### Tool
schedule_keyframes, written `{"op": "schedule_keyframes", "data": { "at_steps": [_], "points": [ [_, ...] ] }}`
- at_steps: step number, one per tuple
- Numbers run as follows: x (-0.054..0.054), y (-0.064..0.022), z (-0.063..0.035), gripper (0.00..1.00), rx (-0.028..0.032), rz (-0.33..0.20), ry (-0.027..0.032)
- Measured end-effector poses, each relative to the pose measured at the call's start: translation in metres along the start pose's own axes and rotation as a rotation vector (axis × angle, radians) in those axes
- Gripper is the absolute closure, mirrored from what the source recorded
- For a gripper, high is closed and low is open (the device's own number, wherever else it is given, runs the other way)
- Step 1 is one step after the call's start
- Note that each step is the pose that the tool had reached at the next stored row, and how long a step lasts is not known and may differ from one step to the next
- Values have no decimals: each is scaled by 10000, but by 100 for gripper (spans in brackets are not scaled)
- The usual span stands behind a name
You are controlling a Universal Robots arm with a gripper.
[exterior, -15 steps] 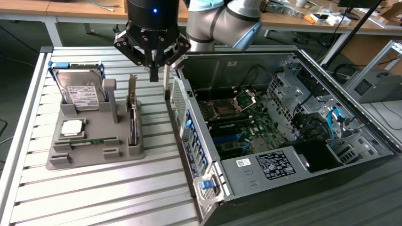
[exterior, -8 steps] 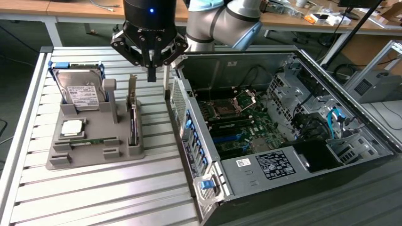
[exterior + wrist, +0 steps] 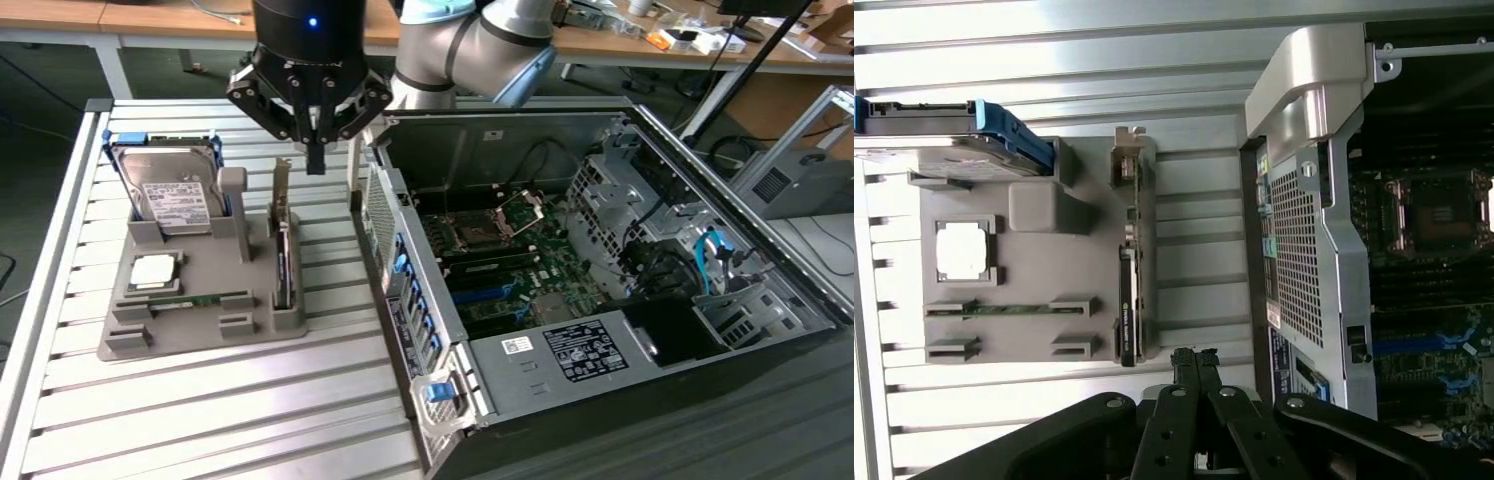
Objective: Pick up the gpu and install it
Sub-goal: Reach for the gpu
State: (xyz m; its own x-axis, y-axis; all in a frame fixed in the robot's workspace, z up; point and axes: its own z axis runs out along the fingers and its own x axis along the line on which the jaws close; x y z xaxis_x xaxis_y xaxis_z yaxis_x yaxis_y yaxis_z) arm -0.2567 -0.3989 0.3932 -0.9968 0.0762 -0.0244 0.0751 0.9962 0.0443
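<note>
Exterior view, starting at the gripper (image 3: 316, 160): fingers pressed together, clamped on nothing, pointing down over the table. Just below the fingertips and a little to one side, apart from them, the gpu (image 3: 283, 250), standing on edge in a slot of the grey holder (image 3: 187, 338), with its silvery bracket rising at one end.

Wrist view: gripper (image 3: 1194, 358) closed at the tips, then the gpu (image 3: 1129, 300) seen edge-on just past them, untouched, seated along the holder (image 3: 1034, 270) edge nearest the gripper.

Farther from the gripper, across the holder from the gpu: a square processor chip (image 3: 154, 268) lying flat, a slim green memory stick (image 3: 200, 300) held in clips, and a hard drive (image 3: 174, 195) in a blue frame, propped upright.

On the gripper's other side, close by, an open computer case (image 3: 601, 345) lying on the slatted metal table (image 3: 200, 430), with motherboard (image 3: 501, 265) and bare processor socket (image 3: 478, 235) exposed inside.

Farthest off, beyond the table, wooden benches (image 3: 174, 20) with clutter.
</note>
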Motion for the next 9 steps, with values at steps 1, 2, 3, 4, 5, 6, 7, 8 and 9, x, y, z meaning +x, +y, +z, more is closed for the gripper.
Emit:
{"op": "schedule_keyframes", "data": {
  "at_steps": [1, 2, 3, 4, 5, 6, 7, 8, 9],
  "points": [
    [8, -1, 0, 89, -1, 0, -1],
    [13, -1, 0, 89, 0, 0, 0],
    [22, -2, -1, 89, 0, 0, 0],
    [28, -2, 0, 89, -1, 0, -1],
    [34, -2, 0, 89, -1, 0, -1],
    [40, -3, -1, 89, 0, 0, 0],
    [45, -3, -1, 89, 0, 0, 0],
    [51, -4, -1, 89, -1, 1, -1],
    [57, -4, -1, 89, 0, 0, 0]
  ]
}}
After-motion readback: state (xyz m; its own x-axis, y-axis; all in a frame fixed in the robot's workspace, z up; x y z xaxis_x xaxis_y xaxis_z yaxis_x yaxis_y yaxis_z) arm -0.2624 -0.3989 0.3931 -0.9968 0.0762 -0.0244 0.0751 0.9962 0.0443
